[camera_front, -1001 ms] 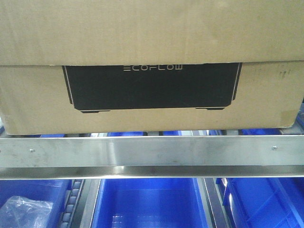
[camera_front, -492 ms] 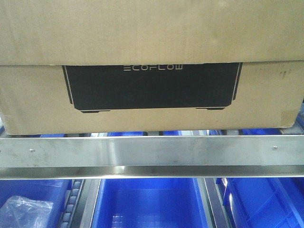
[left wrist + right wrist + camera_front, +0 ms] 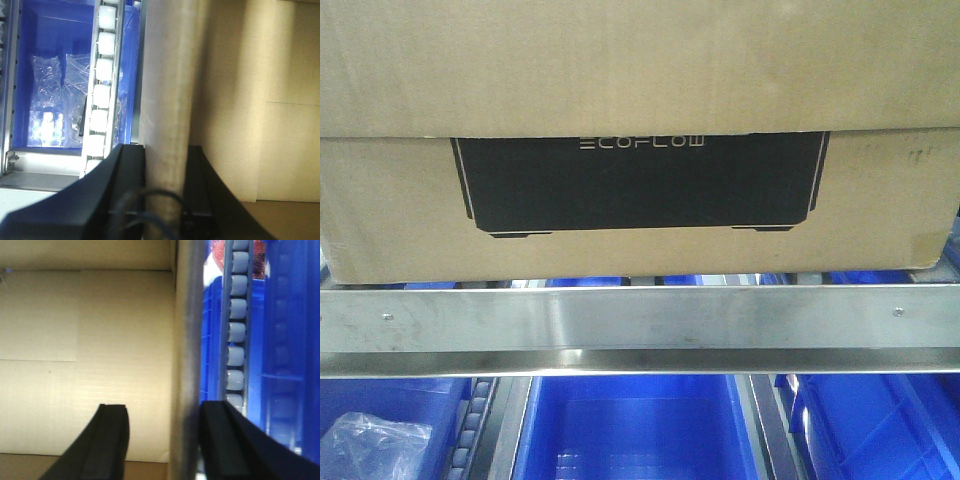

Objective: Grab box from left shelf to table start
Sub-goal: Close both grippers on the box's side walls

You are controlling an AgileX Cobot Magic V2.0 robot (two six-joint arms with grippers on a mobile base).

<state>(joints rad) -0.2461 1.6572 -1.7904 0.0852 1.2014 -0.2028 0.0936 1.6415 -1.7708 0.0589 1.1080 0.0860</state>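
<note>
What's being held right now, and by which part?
Right gripper: open, holding nothing. Left gripper: fingers flank the box's side edge; grip cannot be told.

One box (image 3: 640, 90), three blue bins (image 3: 635, 425)

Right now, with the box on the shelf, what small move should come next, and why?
Probably close the right gripper on the box edge between its fingers before any lift. The box sits on the shelf; the right gripper is open, a gap beside one finger, and whether the left gripper holds the blurred strip is unclear.
</note>
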